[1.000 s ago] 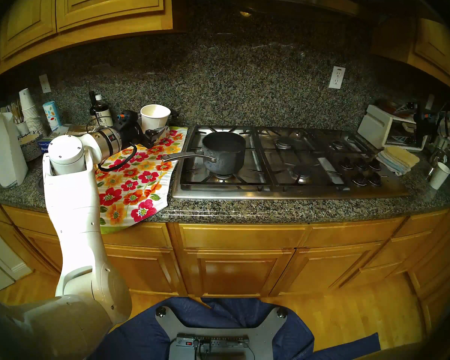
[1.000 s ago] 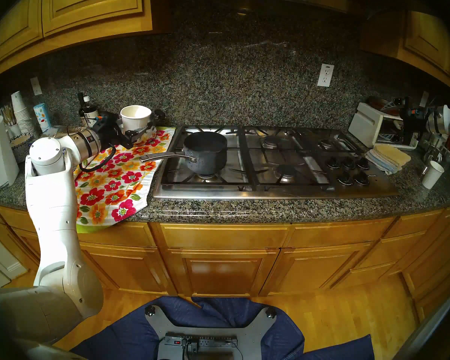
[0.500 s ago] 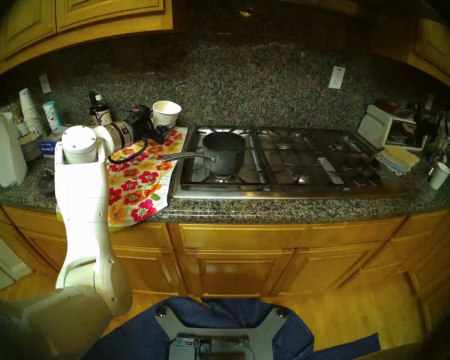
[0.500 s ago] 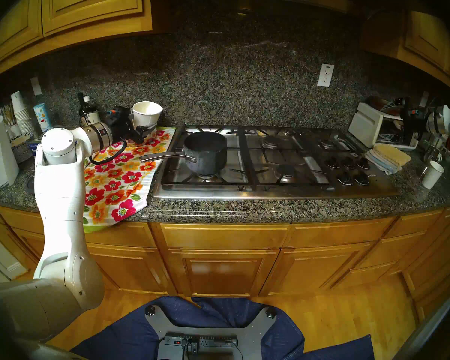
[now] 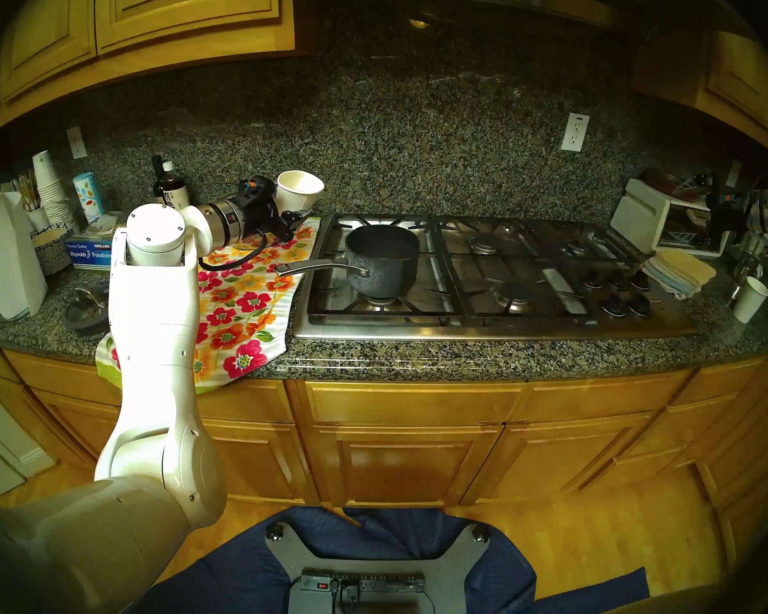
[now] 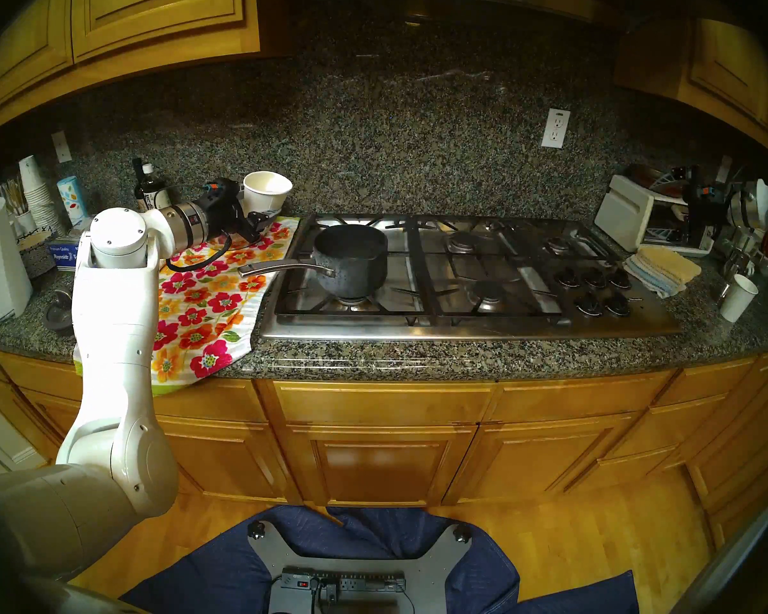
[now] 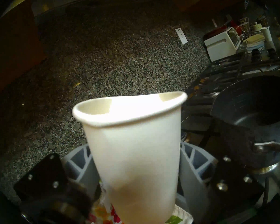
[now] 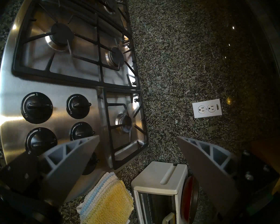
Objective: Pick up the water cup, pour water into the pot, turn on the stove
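Pickup done: my left fingers pinch the paper water cup, upright, above the floral towel, left of the saucepan on the gas cooktop. Right fingers spread, empty, near knobs. Pour and ignition remain.
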You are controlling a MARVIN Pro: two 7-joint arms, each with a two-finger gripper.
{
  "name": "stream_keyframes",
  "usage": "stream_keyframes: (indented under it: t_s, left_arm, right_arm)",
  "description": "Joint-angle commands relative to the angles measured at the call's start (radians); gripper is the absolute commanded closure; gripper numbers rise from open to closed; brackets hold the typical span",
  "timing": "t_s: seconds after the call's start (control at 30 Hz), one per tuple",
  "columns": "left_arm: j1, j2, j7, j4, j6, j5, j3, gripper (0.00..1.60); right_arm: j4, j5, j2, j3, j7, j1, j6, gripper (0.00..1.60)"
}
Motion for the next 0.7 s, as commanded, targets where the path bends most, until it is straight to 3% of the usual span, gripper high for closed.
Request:
stream_keyframes:
  t_s: [0.0,0.67]
  left_arm:
    - [-0.091,0.013,0.015,-0.010,-0.033,-0.002,0.013,0.73]
    - [-0.178,0.029,0.017,0.043,-0.063,0.020,0.089,0.74]
  right_arm:
    - [0.007,0.009,-0.009,0.018,-0.011,0.025,0.000,0.00]
    - [0.007,0.009,-0.010,0.018,-0.011,0.025,-0.001,0.00]
